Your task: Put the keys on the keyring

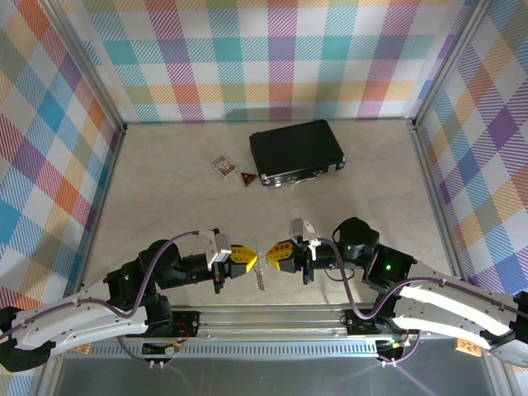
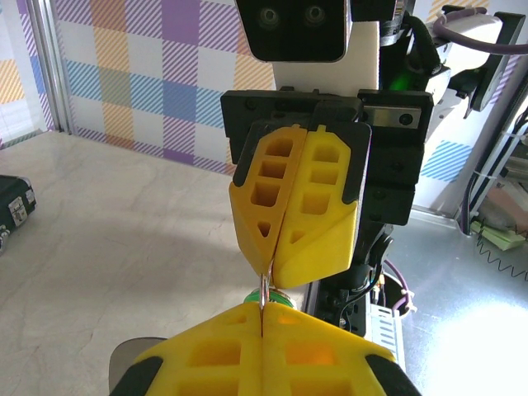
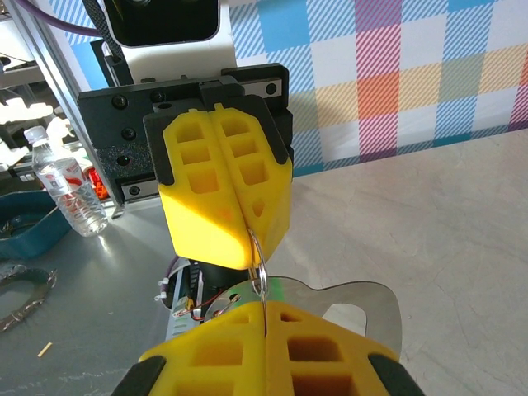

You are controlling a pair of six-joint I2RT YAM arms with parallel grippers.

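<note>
My two grippers meet tip to tip above the table's near edge. The left gripper (image 1: 249, 256) and the right gripper (image 1: 273, 254) are both shut on the thin silvery wire loop of the keyring (image 3: 261, 262), which bridges the small gap between them. In the left wrist view the loop (image 2: 264, 289) runs from my own shut tips (image 2: 262, 307) up into the right gripper (image 2: 276, 271). The green head of a key (image 2: 282, 298) peeks out just behind the loop. A flat silvery metal piece (image 3: 355, 299) hangs under the loop; from above, this metal piece (image 1: 261, 278) dangles between the tips.
A black case (image 1: 297, 152) lies at the back of the table, with a patterned card box (image 1: 223, 167) and a red triangular tag (image 1: 247, 177) to its left. Checked walls enclose three sides. A plastic bottle (image 3: 62, 183) stands beyond the table's near rail.
</note>
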